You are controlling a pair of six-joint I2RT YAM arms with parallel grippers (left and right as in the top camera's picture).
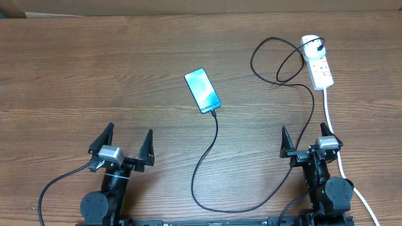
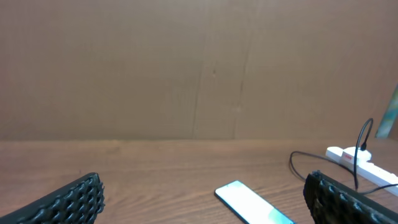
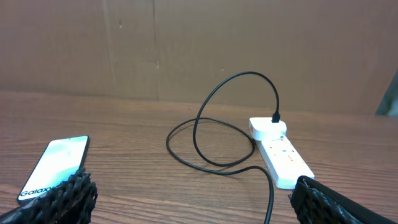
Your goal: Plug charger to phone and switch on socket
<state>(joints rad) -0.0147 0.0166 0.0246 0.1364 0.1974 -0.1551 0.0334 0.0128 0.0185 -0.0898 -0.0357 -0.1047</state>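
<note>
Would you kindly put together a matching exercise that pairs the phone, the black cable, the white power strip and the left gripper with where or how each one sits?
Things
1. slim smartphone with a lit blue-teal screen
2. long thin black charger cable
3. white elongated plastic power strip
4. left gripper

Place or state
A. at the far right of the brown wooden table
B. jaws open, holding nothing
C. lying flat near the middle
D. looping from strip to phone

Pairs: 1-C, 2-D, 3-A, 4-B
</note>
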